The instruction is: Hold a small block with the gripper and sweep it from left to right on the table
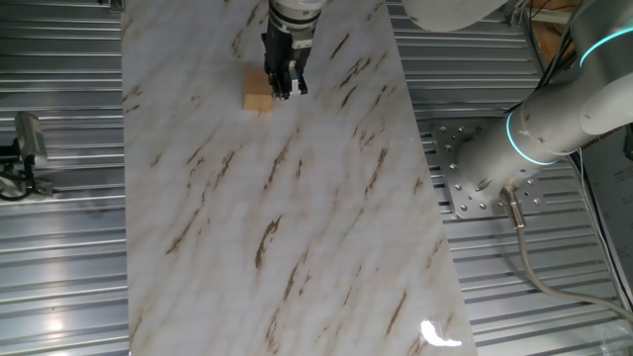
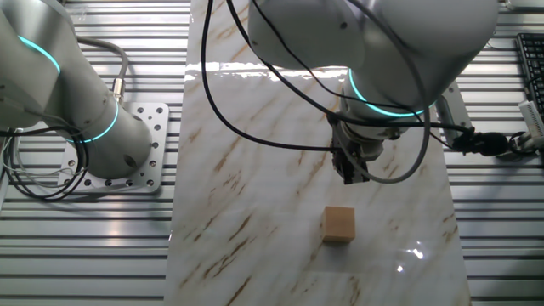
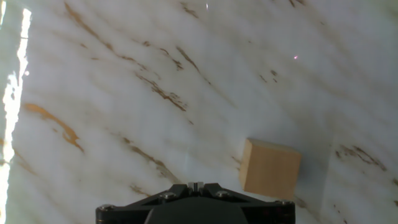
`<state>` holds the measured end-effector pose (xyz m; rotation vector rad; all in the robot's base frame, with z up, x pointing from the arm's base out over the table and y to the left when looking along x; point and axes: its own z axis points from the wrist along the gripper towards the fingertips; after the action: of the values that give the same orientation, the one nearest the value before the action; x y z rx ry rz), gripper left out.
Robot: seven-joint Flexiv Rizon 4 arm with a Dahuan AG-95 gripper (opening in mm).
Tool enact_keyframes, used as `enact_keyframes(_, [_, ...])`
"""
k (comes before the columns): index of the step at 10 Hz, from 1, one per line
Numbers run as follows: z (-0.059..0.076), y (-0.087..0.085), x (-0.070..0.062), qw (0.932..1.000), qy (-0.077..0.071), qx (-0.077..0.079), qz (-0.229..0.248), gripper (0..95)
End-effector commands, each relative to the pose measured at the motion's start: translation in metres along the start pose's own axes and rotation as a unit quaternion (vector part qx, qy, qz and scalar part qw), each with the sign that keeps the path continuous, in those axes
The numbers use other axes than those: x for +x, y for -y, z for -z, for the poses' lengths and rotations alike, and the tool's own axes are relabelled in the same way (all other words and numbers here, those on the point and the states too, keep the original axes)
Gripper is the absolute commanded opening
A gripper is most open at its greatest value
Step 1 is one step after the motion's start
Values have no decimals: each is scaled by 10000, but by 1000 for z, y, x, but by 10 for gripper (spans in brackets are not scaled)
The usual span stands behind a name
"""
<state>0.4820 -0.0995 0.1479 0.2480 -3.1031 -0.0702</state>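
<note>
Pale tan wooden small block (image 2: 339, 224), cube-shaped, lying lower centre on glossy brown-veined marble tabletop (image 2: 255, 187), narrow black tool (image 2: 350, 172) above it, grasping nothing, finger gap unclear.

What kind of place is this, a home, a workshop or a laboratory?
Most likely a robotics laboratory. A marble-patterned table lies over corrugated metal flooring, one robot arm with cyan rings stands beside it on a bolted base plate, and a keyboard sits at the edge.

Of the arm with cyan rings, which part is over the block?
The part carrying the black gripper, above the table near the small block; the arm's base stands off the slab.
</note>
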Motion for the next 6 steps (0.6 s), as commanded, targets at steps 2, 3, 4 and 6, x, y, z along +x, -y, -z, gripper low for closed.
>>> enact_keyframes(2, [-1,0,-1,9994,-41,73,-333,0])
enact_keyframes(3, [-1,0,-1,9986,-41,59,-517,0])
enact_keyframes(4, [-1,0,-1,9980,-36,77,-620,0])
enact_keyframes(6, [-1,0,-1,9970,22,165,-757,0])
